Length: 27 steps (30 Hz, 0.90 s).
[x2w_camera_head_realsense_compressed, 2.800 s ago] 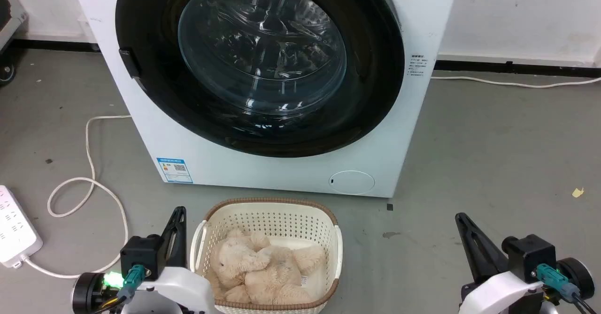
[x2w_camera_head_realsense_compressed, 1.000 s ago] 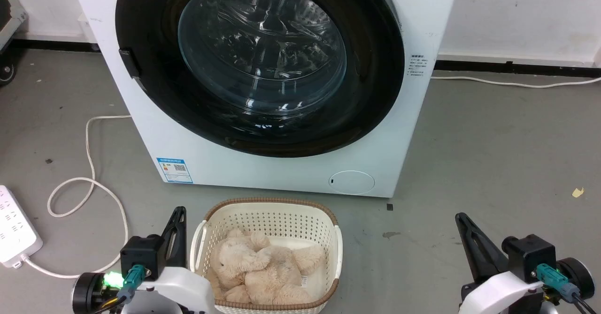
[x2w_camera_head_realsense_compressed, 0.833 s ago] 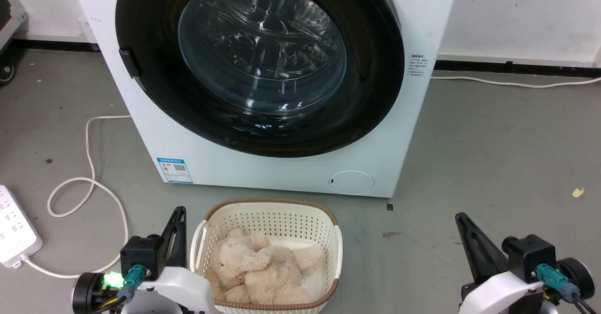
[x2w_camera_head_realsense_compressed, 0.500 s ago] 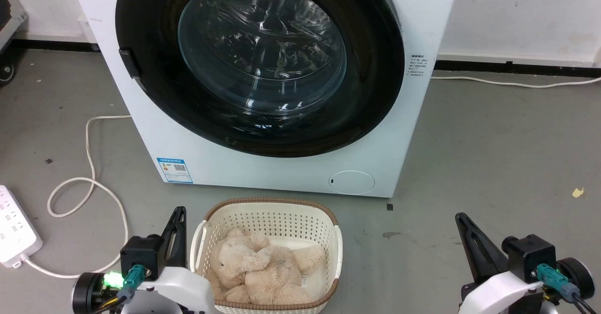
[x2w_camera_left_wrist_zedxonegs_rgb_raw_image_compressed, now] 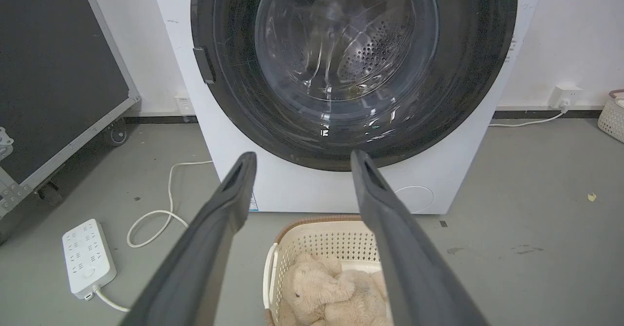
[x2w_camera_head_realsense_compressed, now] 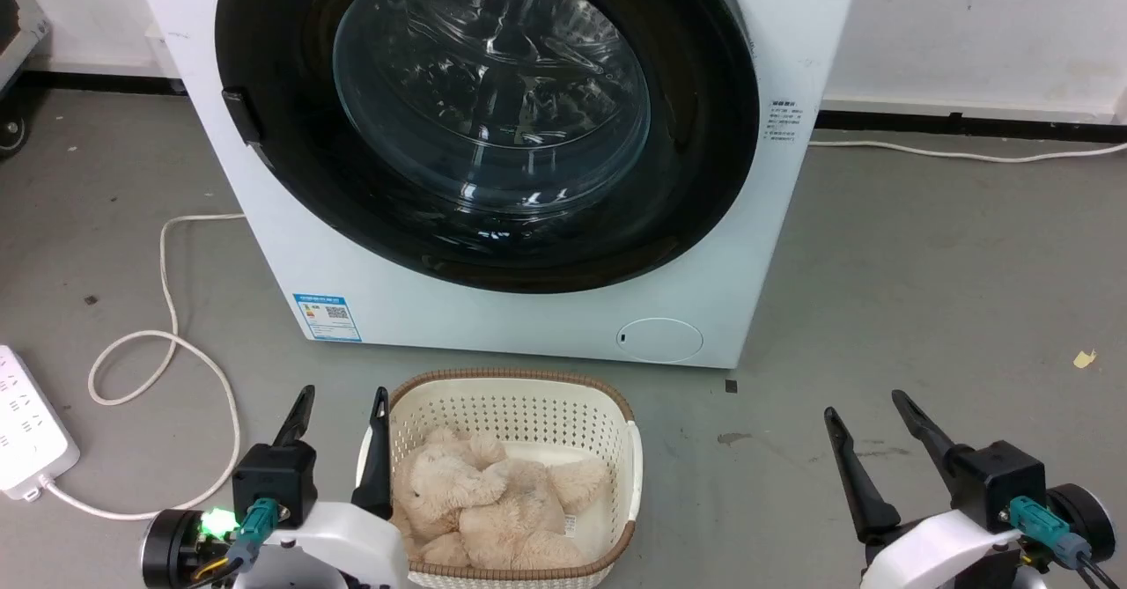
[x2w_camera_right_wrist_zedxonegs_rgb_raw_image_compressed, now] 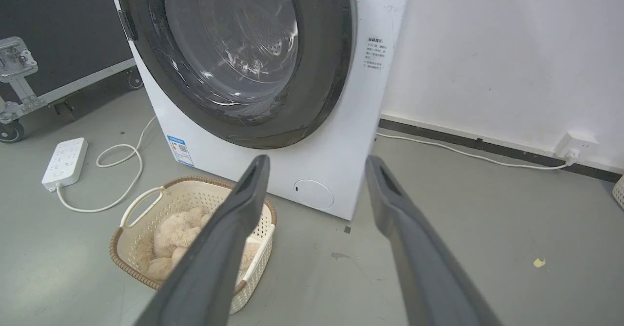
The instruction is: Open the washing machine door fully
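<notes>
— Black gloss all round: the washing machine door (x2w_camera_head_realsense_compressed: pixel 484 122) lies flat against the front of the white washer (x2w_camera_head_realsense_compressed: pixel 546 329), shut. Its rim reaches nearly to both side edges.

— Where is there room to move?

— On the right, open grey floor (x2w_camera_head_realsense_compressed: pixel 933 290) runs to the wall, with one yellow scrap (x2w_camera_head_realsense_compressed: pixel 1083 360) on it. On the left a white cable (x2w_camera_head_realsense_compressed: pixel 167 307) loops across toward a power strip (x2w_camera_head_realsense_compressed: pixel 26 422). In the left wrist view a black wheeled case (x2w_camera_left_wrist_zedxonegs_rgb_raw_image_compressed: pixel 53 72) stands beyond that.

— And straight ahead?

— A cream basket (x2w_camera_head_realsense_compressed: pixel 515 379) holding a plush toy (x2w_camera_head_realsense_compressed: pixel 484 501) stands just before the washer, below the door's lower edge.

— The grippers?

— The left gripper (x2w_camera_head_realsense_compressed: pixel 343 393) sits low, fingers spread apart and holding nothing. Its inner finger crosses the basket's left rim in the head view; whether it touches I cannot tell. The right gripper (x2w_camera_head_realsense_compressed: pixel 863 404) has its fingers parted too and is empty, over floor well to the right of the basket. Both are well short of the door.

— What can't you make out?

— The door's top is cut off by the upper edge in every view. A small dark tab (x2w_camera_head_realsense_compressed: pixel 242 118) sits on its left rim, but no hinge can be picked out. Reflections streak the glass. The perforated steel drum (x2w_camera_left_wrist_zedxonegs_rgb_raw_image_compressed: pixel 370 58) shows through it, though what lies inside I cannot tell.
</notes>
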### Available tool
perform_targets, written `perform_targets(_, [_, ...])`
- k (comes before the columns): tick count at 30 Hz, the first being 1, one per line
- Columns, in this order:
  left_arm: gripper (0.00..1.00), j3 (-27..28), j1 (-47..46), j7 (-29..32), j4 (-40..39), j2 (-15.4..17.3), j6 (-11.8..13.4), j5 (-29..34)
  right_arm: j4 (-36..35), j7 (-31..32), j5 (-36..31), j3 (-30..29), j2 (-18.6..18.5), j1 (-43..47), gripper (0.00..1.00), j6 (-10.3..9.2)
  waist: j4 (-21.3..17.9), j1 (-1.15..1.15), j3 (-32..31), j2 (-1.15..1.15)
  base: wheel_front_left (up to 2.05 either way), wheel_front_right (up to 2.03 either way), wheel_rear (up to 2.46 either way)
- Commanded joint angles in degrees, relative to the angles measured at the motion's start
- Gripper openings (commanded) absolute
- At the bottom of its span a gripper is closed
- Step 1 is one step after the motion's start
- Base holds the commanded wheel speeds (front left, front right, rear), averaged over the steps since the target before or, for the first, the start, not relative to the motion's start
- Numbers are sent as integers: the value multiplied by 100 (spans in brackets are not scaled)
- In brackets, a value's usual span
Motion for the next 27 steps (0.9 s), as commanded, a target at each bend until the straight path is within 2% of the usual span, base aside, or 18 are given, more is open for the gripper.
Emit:
perform_targets(1, [100,-20,18,-63,-23,0,40,-36,-12,-60,57,-16,2,3,100,-1,3,0,16,0,0,0,0])
perform_targets(12, [100,-106,-54,-194,-103,0,98,-70,-114,-72,104,-26,-65,-170,100,-2,58,0,248,0,0,0,0])
perform_targets(23, [100,-264,-250,-350,-242,0,141,-115,-288,99,374,22,-360,-744,100,-3,176,0,677,0,0,0,0])
perform_targets(24, [100,-276,-263,-362,-250,0,147,-120,-302,104,422,19,-375,-809,35,-3,184,0,707,0,0,0,0])
perform_targets(25, [100,-288,-277,-374,-258,0,152,-125,-314,108,487,4,-378,-876,0,-3,195,0,737,0,0,0,0])
perform_targets(27, [100,-299,-291,-386,-267,0,158,-130,-321,119,557,-17,-380,-946,0,-3,205,0,765,0,0,0,0])
